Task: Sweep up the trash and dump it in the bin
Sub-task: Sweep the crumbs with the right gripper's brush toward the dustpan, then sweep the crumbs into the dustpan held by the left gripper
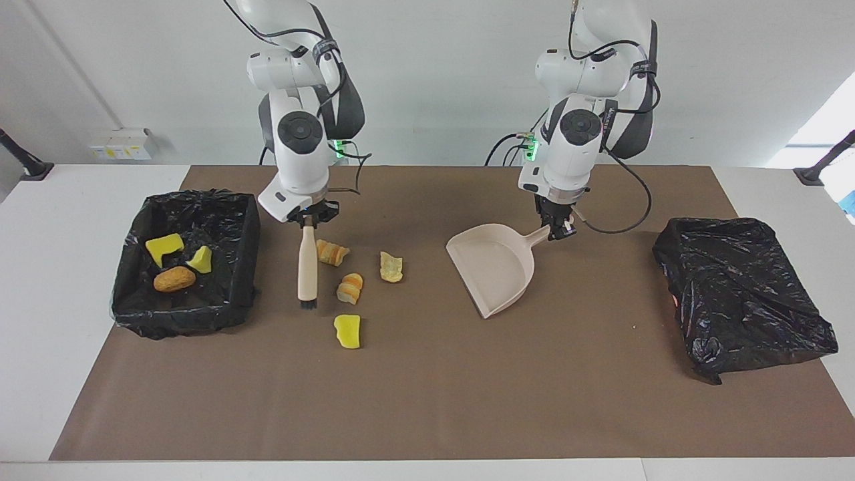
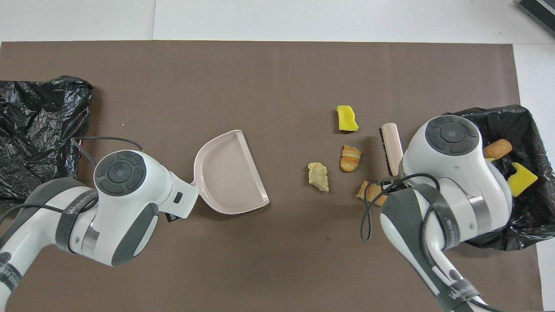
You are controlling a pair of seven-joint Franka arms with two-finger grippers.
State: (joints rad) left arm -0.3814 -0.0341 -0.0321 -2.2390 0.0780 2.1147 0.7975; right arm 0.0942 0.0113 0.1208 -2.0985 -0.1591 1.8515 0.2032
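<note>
My right gripper (image 1: 308, 223) is shut on the handle of a beige brush (image 1: 306, 267), which points away from the robots with its bristles lifted above the mat. The brush also shows in the overhead view (image 2: 391, 145). Beside it on the mat lie two striped orange lumps (image 1: 331, 252) (image 1: 350, 288), a pale yellow chunk (image 1: 391, 266) and a bright yellow sponge (image 1: 347, 331). My left gripper (image 1: 560, 230) is shut on the handle of the beige dustpan (image 1: 494, 267), which rests on the mat mid-table. The black-lined bin (image 1: 248, 227) holds two yellow sponges (image 1: 164, 248) (image 1: 200, 259) and an orange lump (image 1: 174, 278).
A crumpled black bag (image 1: 741, 294) lies at the left arm's end of the brown mat (image 1: 427, 401). The bin stands at the right arm's end, close beside the brush. In the overhead view the right arm's wrist (image 2: 451, 173) covers part of the bin.
</note>
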